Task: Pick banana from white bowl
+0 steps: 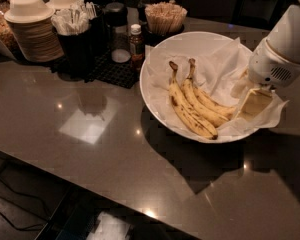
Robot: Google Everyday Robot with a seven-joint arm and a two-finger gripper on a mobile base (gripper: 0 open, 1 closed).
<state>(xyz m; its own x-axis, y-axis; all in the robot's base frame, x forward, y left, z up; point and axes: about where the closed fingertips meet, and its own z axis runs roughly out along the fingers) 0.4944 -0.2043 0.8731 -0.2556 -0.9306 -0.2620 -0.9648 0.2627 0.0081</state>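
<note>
the hand [249,103] hangs at the right rim of the white bowl [155,91], near the banana [187,115] — grip: cannot tell.

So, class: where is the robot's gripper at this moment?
In the camera view the gripper is at the right, low inside the right rim of the white bowl, just right of the ends of the three bananas.

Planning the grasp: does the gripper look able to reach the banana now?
Probably yes: the gripper hangs over the right side of the white bowl, and the banana lies uncovered on the paper.
</note>
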